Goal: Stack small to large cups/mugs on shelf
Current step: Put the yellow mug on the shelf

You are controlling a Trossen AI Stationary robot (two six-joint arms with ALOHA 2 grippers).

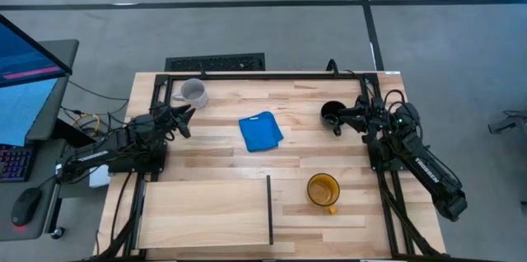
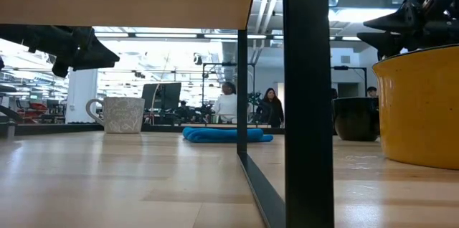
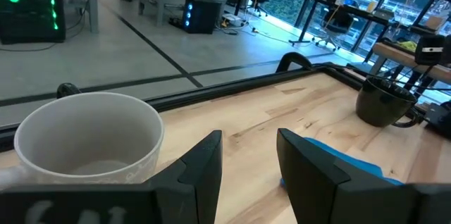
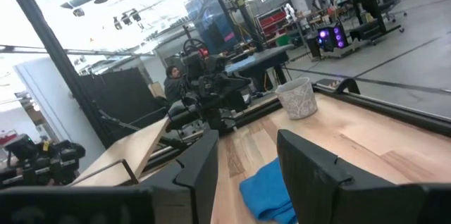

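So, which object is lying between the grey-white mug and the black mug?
The folded blue cloth lies between the grey-white mug and black mug, seen in the high view.

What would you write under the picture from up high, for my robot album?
Two open grippers wait by the grey-white mug and black mug; yellow mug beside the empty shelf.

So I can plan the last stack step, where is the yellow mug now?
In the high view the yellow mug stands on the planked tabletop, just right of the shelf's dark divider, nearer the right arm, below the blue cloth.
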